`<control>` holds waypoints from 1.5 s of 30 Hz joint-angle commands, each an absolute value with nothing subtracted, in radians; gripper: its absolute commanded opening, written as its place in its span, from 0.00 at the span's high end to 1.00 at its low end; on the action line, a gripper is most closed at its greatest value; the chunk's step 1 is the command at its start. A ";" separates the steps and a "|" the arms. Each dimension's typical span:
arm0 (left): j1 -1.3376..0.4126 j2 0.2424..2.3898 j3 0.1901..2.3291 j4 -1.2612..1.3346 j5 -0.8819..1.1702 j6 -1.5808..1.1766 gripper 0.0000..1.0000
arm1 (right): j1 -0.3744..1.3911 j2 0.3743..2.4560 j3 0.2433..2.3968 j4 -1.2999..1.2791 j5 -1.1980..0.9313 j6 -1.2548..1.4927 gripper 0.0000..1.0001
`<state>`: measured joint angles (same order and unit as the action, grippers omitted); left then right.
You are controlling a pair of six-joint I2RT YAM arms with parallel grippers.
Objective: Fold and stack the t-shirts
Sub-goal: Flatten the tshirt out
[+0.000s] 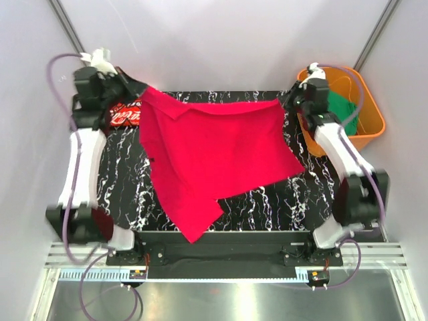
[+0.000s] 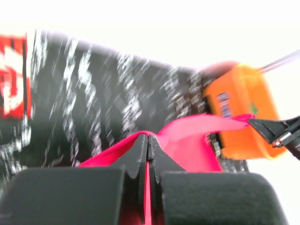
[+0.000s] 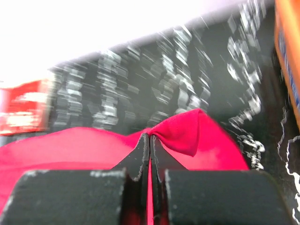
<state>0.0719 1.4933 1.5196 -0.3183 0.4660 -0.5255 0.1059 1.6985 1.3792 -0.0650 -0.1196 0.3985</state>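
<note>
- The crimson t-shirt is spread wide over the middle of the table. Its far edge is pulled nearly straight between the two grippers, and the rest falls toward the near edge, ending in a point at the front left.
- The left gripper is clamped on the shirt's far left corner. In the left wrist view its jaws meet with a thin line of red cloth pinched between them.
- The right gripper is clamped on the far right corner in the same way. In its own view the cloth bunches into a small peak just past the fingertips.
- Both wrist views are blurred, so little of the cloth's fine folds can be read. One flap near the left corner is turned over, seen from above.
- The printed red t-shirt lies at the table's far left, just beside the held shirt. The left arm crosses over it and hides part of it (only a strip of white print shows).
- The green t-shirt sits inside the orange tub, off the table's far right corner.
- The right arm's wrist overlaps the tub's near rim from above, so the tub stands close behind that gripper.
- The crimson cloth covers most of the black, white-veined tabletop. Bare strips show along the right side and the near edge.
</note>
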 commanded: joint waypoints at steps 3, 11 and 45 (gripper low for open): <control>0.066 1.173 1.655 -0.363 0.437 -0.423 1.00 | 0.153 1.283 1.330 -0.097 -0.104 0.382 1.00; 0.064 0.850 1.727 -0.390 0.394 -0.370 1.00 | 0.156 0.813 1.236 -0.175 -0.107 0.370 1.00; 0.063 1.828 1.423 0.080 0.440 -0.399 1.00 | 0.158 1.826 1.199 0.456 -0.051 0.397 1.00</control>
